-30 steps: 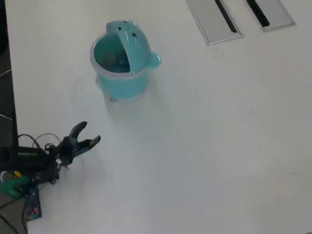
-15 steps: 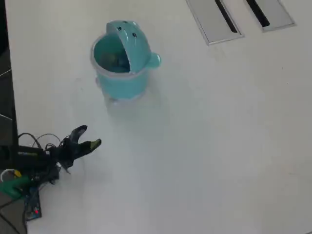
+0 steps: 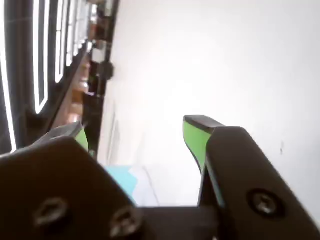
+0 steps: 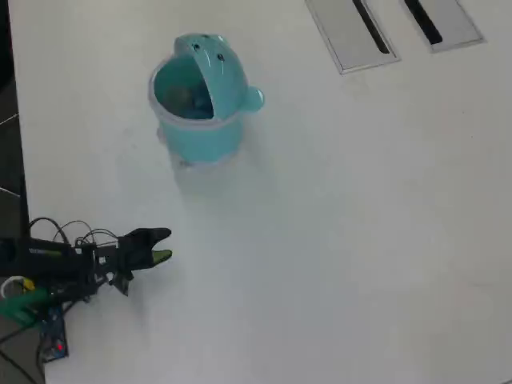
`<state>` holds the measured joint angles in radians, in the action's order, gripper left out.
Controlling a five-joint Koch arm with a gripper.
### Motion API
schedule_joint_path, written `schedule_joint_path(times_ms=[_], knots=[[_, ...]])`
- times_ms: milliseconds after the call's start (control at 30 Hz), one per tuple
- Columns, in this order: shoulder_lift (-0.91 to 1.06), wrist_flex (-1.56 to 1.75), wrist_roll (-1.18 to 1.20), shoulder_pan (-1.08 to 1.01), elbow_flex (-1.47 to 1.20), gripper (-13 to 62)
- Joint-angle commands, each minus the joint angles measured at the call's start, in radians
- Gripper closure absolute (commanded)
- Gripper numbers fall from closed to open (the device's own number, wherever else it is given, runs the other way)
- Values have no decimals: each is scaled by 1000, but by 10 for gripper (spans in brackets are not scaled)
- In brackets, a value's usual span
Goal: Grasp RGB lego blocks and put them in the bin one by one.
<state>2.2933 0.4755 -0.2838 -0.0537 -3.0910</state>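
Note:
The teal bin (image 4: 210, 136) stands at the table's upper left in the overhead view, its domed face lid (image 4: 222, 68) flipped up. Dim shapes lie inside it, too blurred to name. No lego blocks show on the table; they are hidden or out of view. My gripper (image 4: 163, 245) hovers low at the left, well below the bin and apart from it. In the wrist view the gripper (image 3: 137, 134) is open, and white table, a teal patch (image 3: 122, 177) and dark clutter past the table's edge show between its green pads (image 3: 194, 137).
Two grey slotted panels (image 4: 352, 32) (image 4: 444, 20) are set into the table at the top right. The table's dark left edge (image 4: 10, 160) runs beside the arm's base, where cables and a small board (image 4: 52, 340) lie.
The gripper has rolled about its wrist and drifted slightly down and to the right. Its two fingers, seen spread before, now lie closer together in the overhead view. The bin has not moved.

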Motion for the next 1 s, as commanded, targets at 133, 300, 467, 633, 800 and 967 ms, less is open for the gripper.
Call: schedule_joint_path(times_ms=[133,300,467,633,800,967], knots=[[64,-146,43,18,-80,144],[57,-212,55,17,-80,147],[57,-310,97,28,-80,147],[52,-368,132,26,-80,148],[44,-411,133,26,-80,149],[29,-423,138,29,-80,149]])
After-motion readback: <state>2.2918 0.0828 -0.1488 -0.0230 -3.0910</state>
